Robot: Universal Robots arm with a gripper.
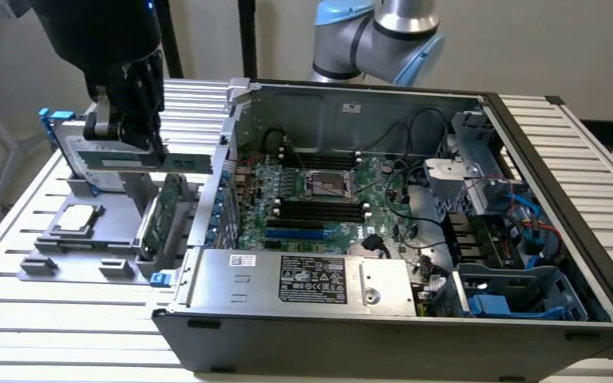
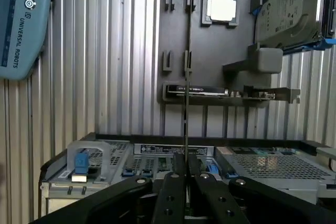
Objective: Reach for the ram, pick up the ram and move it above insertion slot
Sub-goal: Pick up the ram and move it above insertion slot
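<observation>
Nearest in the wrist view, the gripper (image 2: 186, 174) has its two black fingers (image 2: 170, 192) closed on the ram (image 2: 186, 98), which shows edge-on as a thin dark line rising from between them. In the exterior view the ram (image 1: 168, 163) is a long green strip held level beneath the gripper (image 1: 125, 144), lifted clear of the grey parts tray (image 1: 67, 247) near the slatted table's (image 1: 29, 319) edge on the exterior view's left. The green expansion card (image 1: 163, 215) stands in the tray just below it, and the processor (image 1: 81, 217) lies flat closer to the tray's outer edge. The hard drive (image 1: 67, 148) stands at the tray's far end.

Farther on, the open computer case (image 1: 392, 223) holds the motherboard, whose dark memory slots (image 1: 318, 209) run lengthwise near its middle. Judging from this, the carry is barely begun: the ram is well apart from the slots. Doing it well means keeping the stick level, clearing the case wall, and matching its long edge to the slot's line.
</observation>
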